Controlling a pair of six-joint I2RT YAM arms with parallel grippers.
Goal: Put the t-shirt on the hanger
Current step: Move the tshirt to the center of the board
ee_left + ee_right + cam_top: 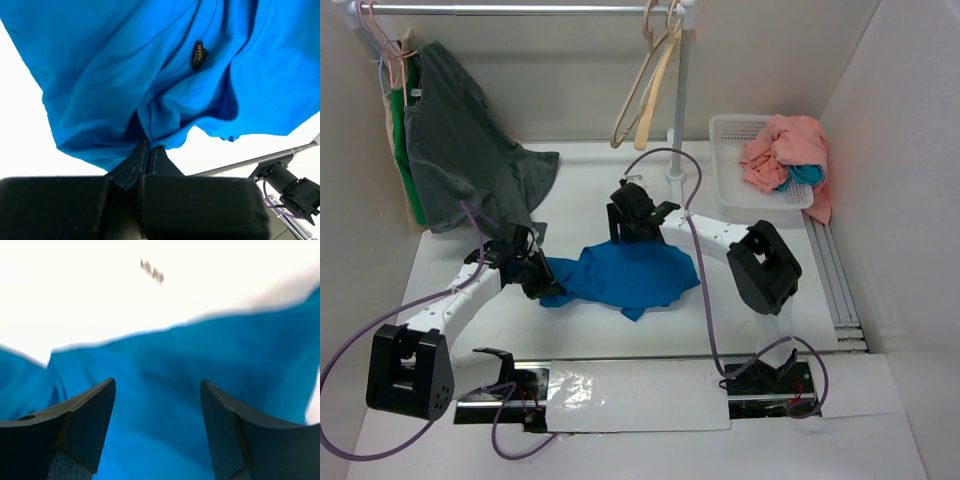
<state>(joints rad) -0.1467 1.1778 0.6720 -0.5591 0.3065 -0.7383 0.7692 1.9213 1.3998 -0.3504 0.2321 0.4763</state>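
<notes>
T-shirt: the blue t-shirt [625, 275] lies crumpled on the white table [580, 195], near its middle, between the two arms.
Collar: in the left wrist view the neck label [198, 54] faces up among the folds.
Left gripper: the left gripper [149, 150] is closed, pinching a fold at the near left edge of the shirt [100, 90].
Right gripper: the right gripper [157, 390] is spread wide over the far edge of the cloth [165, 405], with nothing between the fingers [90, 415].
Hanger: the brownish-tan hanger [632, 100] hangs from the rail [520, 9] at the far right, just beside a paler hanger [662, 75], well apart from the shirt.
Other things: a dark grey shirt [470, 170] hangs at the far left; a white basket [730, 135] at the far right holds a salmon-pink cloth [785, 150].
</notes>
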